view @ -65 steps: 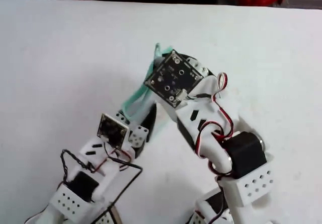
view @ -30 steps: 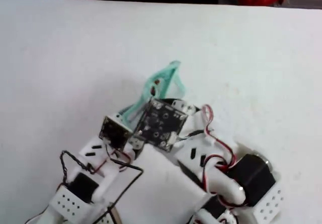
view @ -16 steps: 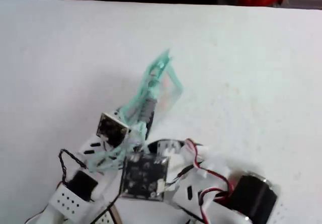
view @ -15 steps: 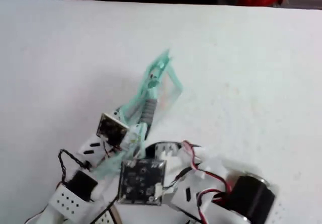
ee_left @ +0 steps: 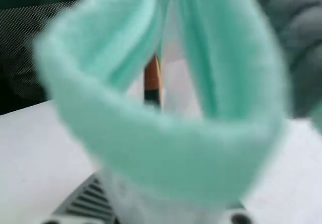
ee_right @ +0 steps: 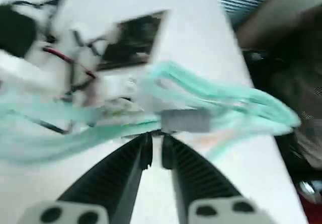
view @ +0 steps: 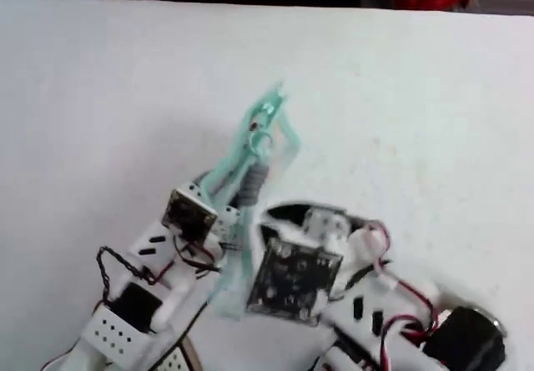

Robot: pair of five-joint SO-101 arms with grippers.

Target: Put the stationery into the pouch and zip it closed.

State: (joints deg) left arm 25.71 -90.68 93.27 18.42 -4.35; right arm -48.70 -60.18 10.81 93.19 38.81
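White tabletop [view: 100,79]; left gripper [view: 232,214] clamps mint-green translucent pouch [view: 257,133]; right gripper [ee_right: 157,152] nearly closed, empty, just beside it.

The pouch [view: 250,142] sits near the table's [view: 100,79] middle, its near end between the left arm [view: 142,296] and right arm [view: 375,321].

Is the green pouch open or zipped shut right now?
Open. In the left wrist view the pouch has its mouth gaping in a wide loop, and an orange stick, likely a pencil, shows through the gap.
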